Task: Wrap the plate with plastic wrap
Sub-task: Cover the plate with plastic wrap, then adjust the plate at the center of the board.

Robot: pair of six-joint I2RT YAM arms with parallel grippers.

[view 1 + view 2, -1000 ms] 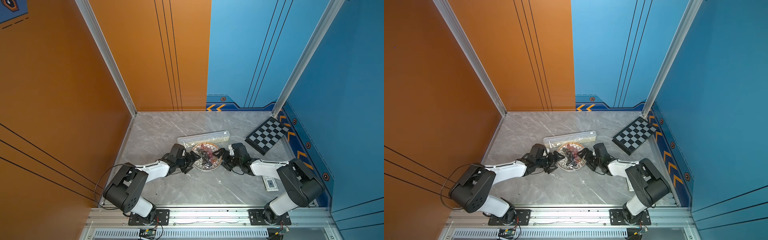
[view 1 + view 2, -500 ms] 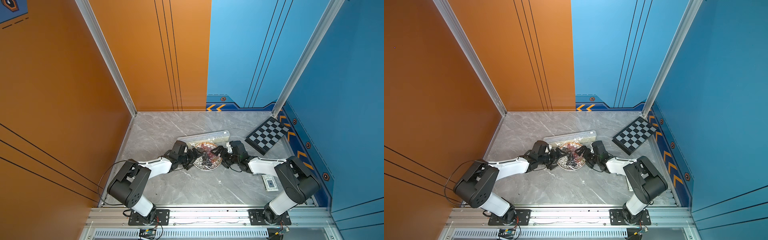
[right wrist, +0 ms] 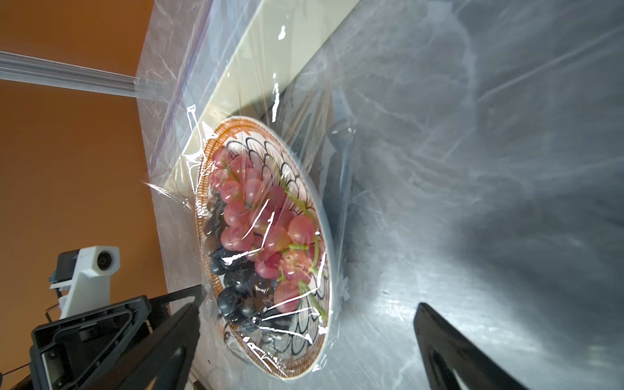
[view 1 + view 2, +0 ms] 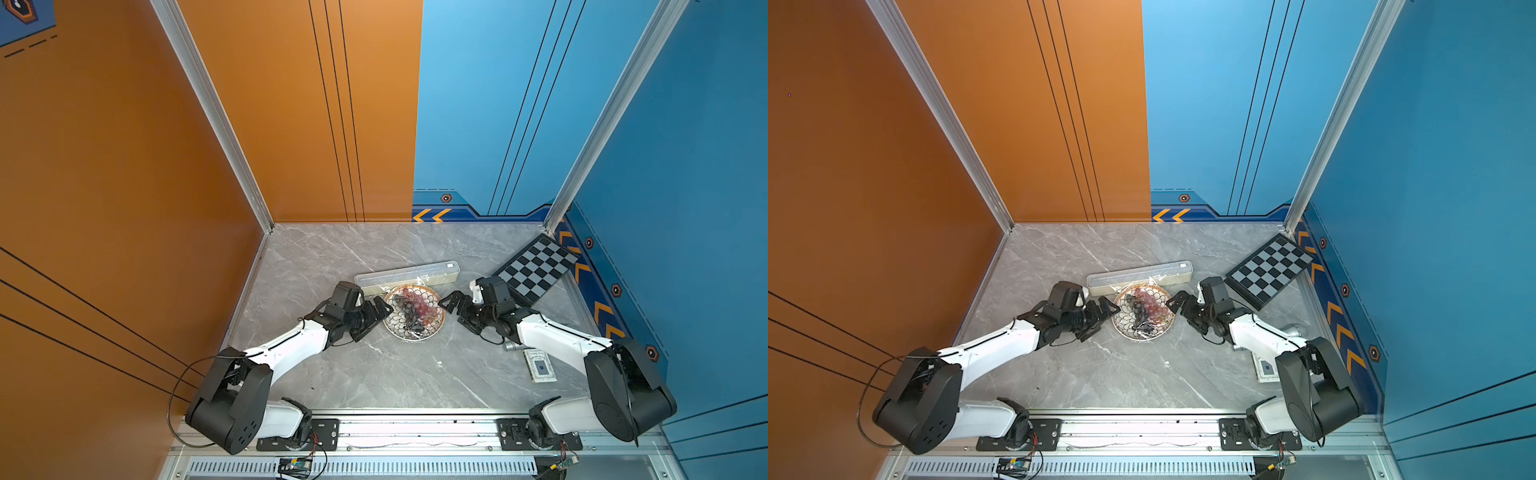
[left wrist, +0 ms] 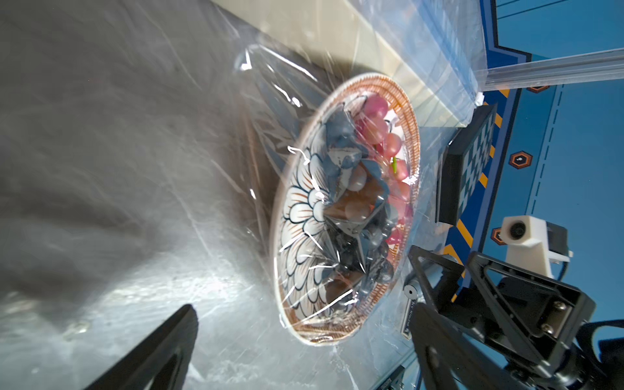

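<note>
Either side of the plate (image 4: 397, 326) | left hand (image 4: 383, 309) low, jaws apart | right hand (image 4: 447, 303) low, jaws apart

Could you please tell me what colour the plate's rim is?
Orange-gold with fine stripes; the rim of the plate shows best in the right wrist view.

Stereo overhead, two wrist cameras.
Both top views look down from high over the near edge of the grey marble worktop (image 4: 374, 374); the wrist cameras sit low and close on opposite sides of the round white scale-patterned plate (image 5: 297, 216), shared by all four.
</note>
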